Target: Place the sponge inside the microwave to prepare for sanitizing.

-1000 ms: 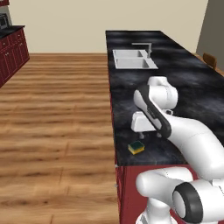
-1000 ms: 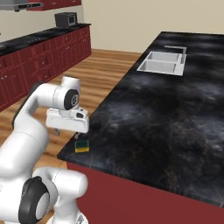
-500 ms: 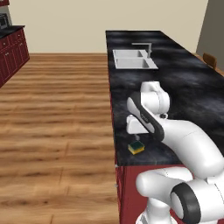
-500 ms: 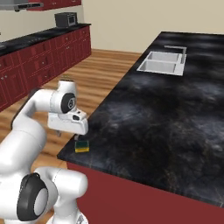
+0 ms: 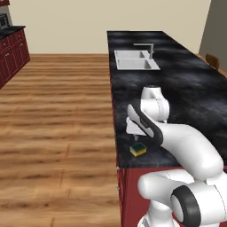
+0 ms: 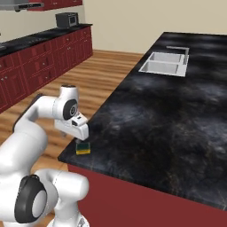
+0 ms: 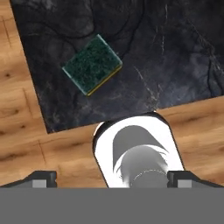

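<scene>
Now the white arm's two-finger gripper [image 7: 111,178] hangs with its dark fingertips [image 7: 40,178] spread wide apart, clamped on nothing, lower than a second ago over the small yellow sponge with a dark green top [image 5: 138,149]. That sponge lies unmoved at the near left corner of the black marbled island counter [image 6: 177,115]. No writing is legible.

Bare counter [image 6: 146,119] surrounds the sponge [image 6: 82,148] at the corner; the sink [image 6: 165,64] stands well apart.
</scene>
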Controlling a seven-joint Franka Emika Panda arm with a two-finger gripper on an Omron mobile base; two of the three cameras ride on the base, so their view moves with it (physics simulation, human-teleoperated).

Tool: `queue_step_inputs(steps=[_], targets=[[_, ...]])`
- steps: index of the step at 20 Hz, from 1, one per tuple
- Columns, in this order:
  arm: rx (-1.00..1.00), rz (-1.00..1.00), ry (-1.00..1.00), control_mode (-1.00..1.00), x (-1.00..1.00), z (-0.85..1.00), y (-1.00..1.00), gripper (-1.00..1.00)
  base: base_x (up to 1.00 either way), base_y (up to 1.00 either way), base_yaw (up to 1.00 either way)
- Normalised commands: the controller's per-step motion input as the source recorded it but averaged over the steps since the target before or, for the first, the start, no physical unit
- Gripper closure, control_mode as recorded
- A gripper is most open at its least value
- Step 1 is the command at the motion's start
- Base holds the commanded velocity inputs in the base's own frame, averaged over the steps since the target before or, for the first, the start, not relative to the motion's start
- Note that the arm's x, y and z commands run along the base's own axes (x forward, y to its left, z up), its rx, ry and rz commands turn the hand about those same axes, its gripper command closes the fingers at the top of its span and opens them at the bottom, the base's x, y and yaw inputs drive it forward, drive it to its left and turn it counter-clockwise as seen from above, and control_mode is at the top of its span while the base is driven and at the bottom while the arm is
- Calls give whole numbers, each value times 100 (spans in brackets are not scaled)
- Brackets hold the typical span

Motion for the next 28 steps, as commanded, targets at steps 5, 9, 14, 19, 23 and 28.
queue_step_inputs(steps=[5,9,14,19,23,28], targets=[[-7,-19,-3,-100,12,-21,0,-100,0,0,0],[0,-20,0,-100,26,-16,-6,-100,0,0,0],[0,-21,0,-100,19,-20,-3,-100,0,0,0],[0,-21,-10,-100,25,-21,0,-100,0,0,0],[0,-19,-10,-100,32,-19,0,-100,0,0,0],[0,-19,-5,-100,13,-20,0,-100,0,0,0]])
